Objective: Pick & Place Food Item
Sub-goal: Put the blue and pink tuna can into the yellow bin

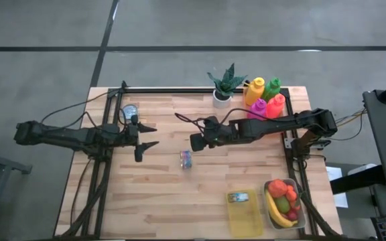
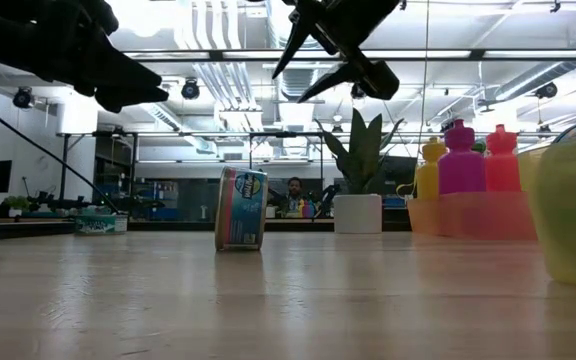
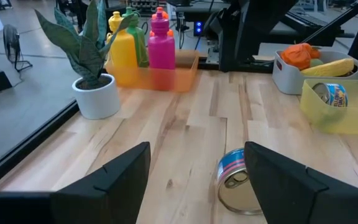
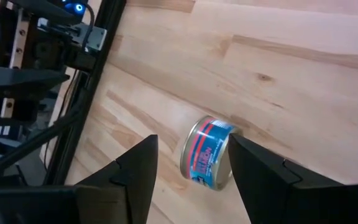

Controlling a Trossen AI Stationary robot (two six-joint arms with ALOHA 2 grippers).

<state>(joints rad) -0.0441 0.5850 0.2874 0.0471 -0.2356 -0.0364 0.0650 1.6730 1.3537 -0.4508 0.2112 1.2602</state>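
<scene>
Mid-tabletop (image 1: 146, 201), the small tin can (image 1: 186, 160) rests on its rim: rigid, slick, likely rolls; pinch its flat ends. Right claw (image 1: 194, 142) and left claw (image 1: 147, 138) both open, empty.

We see a shiny metal can (image 3: 236, 187) with a glossy paper label on a smooth, pale wood table (image 1: 153, 201), beside translucent yellow plastic tub (image 1: 244, 213).

Both arms aloft — left tool (image 1: 154, 135), right tool (image 1: 194, 141) open.
</scene>
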